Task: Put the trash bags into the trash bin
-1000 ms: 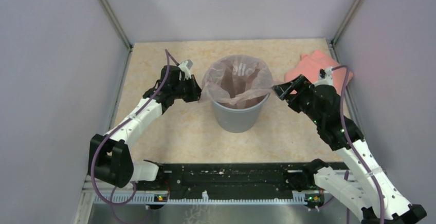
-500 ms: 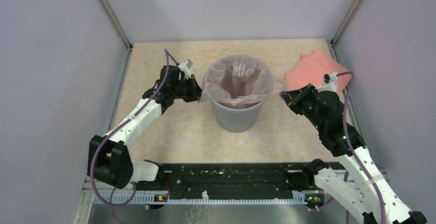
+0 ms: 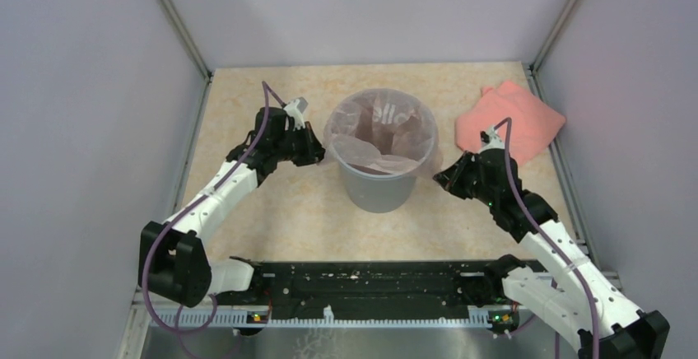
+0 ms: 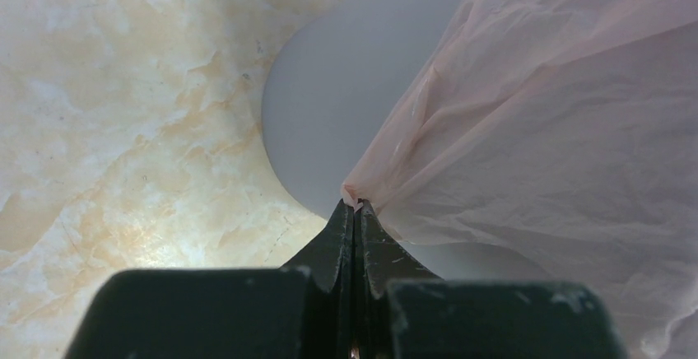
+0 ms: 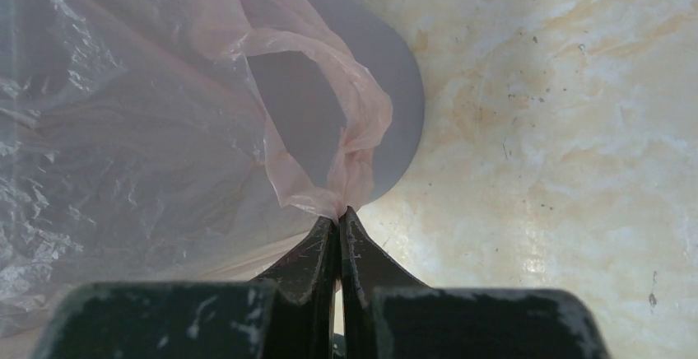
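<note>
The grey trash bin (image 3: 379,186) stands mid-table with the pale pink translucent trash bag (image 3: 380,128) spread over its mouth and hanging inside. My left gripper (image 3: 319,155) is at the bin's left rim, shut on a pinch of the bag's edge (image 4: 352,196); the bin wall (image 4: 337,120) shows behind it. My right gripper (image 3: 439,179) is low at the bin's right side, shut on the bag's bunched handle loop (image 5: 339,202), with the bin (image 5: 395,120) just beyond.
An opaque salmon-pink folded bundle (image 3: 509,118) lies at the back right near the wall. Grey walls enclose the marbled tabletop (image 3: 272,211) on three sides. The black rail (image 3: 370,281) runs along the near edge.
My right gripper went from open to shut, dropped lower and nearer, and now pinches the bag's right edge beside the bin. The left gripper kept its hold and barely moved.
</note>
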Robot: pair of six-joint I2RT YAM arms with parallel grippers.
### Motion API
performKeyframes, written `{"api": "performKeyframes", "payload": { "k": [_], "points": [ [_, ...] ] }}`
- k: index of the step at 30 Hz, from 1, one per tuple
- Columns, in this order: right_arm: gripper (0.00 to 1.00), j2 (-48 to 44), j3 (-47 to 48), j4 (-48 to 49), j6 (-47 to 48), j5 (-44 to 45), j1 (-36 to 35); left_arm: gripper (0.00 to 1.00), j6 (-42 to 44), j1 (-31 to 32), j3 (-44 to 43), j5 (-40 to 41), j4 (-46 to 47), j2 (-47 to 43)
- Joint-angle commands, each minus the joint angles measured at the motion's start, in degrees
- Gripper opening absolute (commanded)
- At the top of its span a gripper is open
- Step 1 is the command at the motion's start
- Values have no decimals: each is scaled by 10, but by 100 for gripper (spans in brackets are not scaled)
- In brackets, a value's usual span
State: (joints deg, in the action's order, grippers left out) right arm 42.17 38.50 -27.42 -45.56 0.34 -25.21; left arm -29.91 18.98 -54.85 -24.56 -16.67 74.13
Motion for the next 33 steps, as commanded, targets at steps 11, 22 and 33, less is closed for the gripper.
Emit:
{"api": "performKeyframes", "payload": {
  "k": [11,22,33],
  "points": [
    [0,20,18,6,54,6,4,0,-6,2,63,12,17,-29],
    [0,34,26,-26,64,50,5,0,6,3,86,1,44,-29],
    [0,106,48,-58,104,128,4,0,-17,2,96,67,53,3]
  ]
}}
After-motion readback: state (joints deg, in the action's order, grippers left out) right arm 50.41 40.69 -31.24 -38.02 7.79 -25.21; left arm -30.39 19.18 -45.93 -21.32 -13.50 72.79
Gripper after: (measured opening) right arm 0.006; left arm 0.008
